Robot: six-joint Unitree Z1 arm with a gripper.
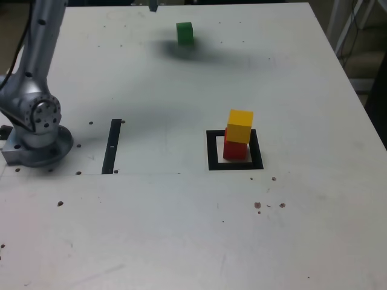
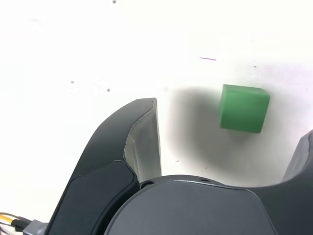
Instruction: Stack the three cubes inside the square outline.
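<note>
The green cube (image 1: 184, 32) sits alone at the far side of the white table. In the wrist view the green cube (image 2: 243, 108) lies on the table below and between my two dark fingers, nearer the one at the frame edge. My gripper (image 2: 230, 137) is open, empty and above the cube, not touching it. Only a dark tip of the gripper (image 1: 153, 5) shows at the exterior view's top edge. The yellow cube (image 1: 240, 125) rests on the red cube (image 1: 234, 148), slightly offset, inside the black square outline (image 1: 212, 151).
The arm's grey base (image 1: 36, 130) stands at the exterior view's left. A thin black strip (image 1: 112, 146) lies between the base and the outline. The table's right edge (image 1: 357, 90) runs well to the right of the stack.
</note>
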